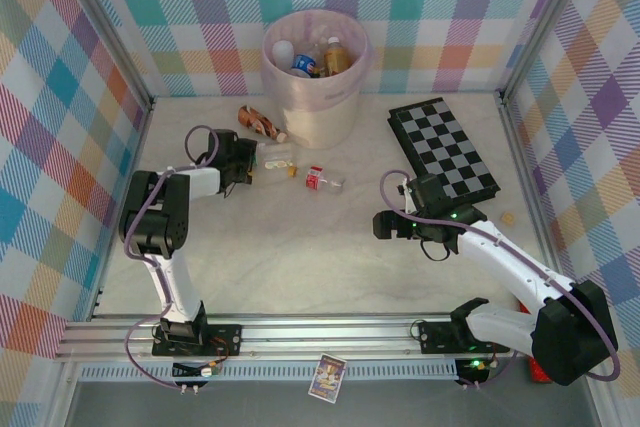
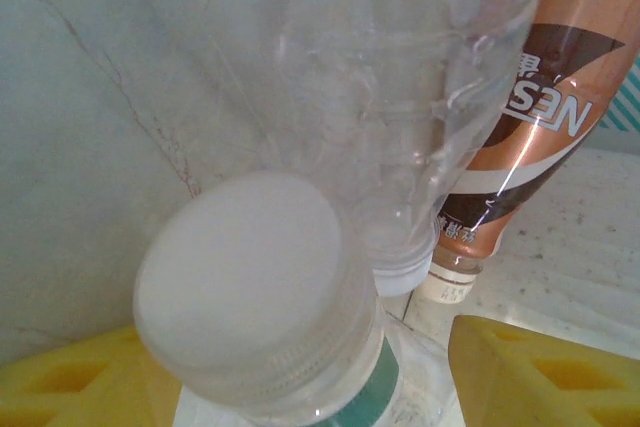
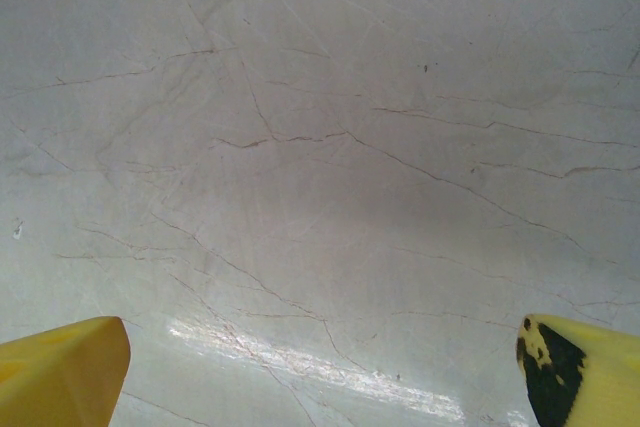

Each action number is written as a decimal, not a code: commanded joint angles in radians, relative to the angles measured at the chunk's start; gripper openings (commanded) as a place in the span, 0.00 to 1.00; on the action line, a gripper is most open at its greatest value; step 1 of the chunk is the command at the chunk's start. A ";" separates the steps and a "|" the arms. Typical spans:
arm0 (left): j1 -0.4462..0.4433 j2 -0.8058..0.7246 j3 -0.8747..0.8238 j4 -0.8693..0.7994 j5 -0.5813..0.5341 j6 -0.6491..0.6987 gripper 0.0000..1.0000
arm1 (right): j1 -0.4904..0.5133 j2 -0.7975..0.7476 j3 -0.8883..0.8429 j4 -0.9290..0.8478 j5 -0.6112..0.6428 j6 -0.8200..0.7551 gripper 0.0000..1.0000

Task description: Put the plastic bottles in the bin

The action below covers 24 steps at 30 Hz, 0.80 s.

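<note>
**A:** Starting with the top camera. The bin (image 1: 313,107) is standing at the far wall with its pink liner showing. Three bottles are lying inside it: a white one (image 1: 284,50), a blue-labelled one (image 1: 305,65) and a brown-orange one (image 1: 338,55).

**B:** And out on the table (image 1: 300,257)?

**A:** A brown bottle (image 1: 259,123) is lying just beside the bin on its left. A clear bottle (image 1: 276,155) is sitting near it, and a red-labelled bottle (image 1: 322,180) is lying a little nearer the arms. The left gripper (image 1: 247,159) is reaching right up to the clear bottle. The right gripper (image 1: 383,225) is hovering over bare table near the checkerboard (image 1: 442,150), well apart from every bottle.

**B:** Going to the left wrist camera now.

**A:** Two yellow fingers (image 2: 540,377) are standing either side of a white-capped bottle (image 2: 250,287), whose cap is pointing at the lens. A second clear bottle (image 2: 380,77) is lying behind it, with the brown bottle (image 2: 530,137) just beside that.

**B:** Is it gripping?

**A:** I cannot tell. The fingers are sitting apart with the bottle between them, but where they might be touching it is hidden.

**B:** And the right wrist camera?

**A:** The right gripper (image 3: 320,347) is gaping wide. There's nothing between its jaws but cracked pale tabletop.
</note>
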 commanded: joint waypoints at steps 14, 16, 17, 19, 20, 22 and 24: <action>-0.004 -0.034 0.014 -0.007 -0.016 -0.012 0.44 | 0.006 -0.020 -0.009 -0.020 0.024 0.001 0.99; -0.004 -0.059 0.012 -0.014 -0.019 -0.006 0.44 | 0.006 -0.020 -0.011 -0.016 0.024 0.002 0.99; -0.003 -0.075 0.011 -0.017 -0.019 -0.004 0.44 | 0.006 -0.019 -0.010 -0.015 0.025 0.001 0.99; -0.002 -0.106 0.009 -0.022 -0.021 0.001 0.43 | 0.006 -0.020 -0.011 -0.014 0.026 0.003 0.99; -0.001 -0.123 0.008 -0.027 -0.022 0.004 0.42 | 0.006 -0.020 -0.010 -0.009 0.025 0.004 0.99; 0.000 -0.157 0.008 -0.039 -0.028 0.013 0.40 | 0.006 -0.018 -0.008 0.001 0.021 0.005 0.99; 0.000 -0.195 0.007 -0.057 -0.036 0.020 0.40 | 0.006 -0.014 -0.006 0.012 0.021 0.009 0.99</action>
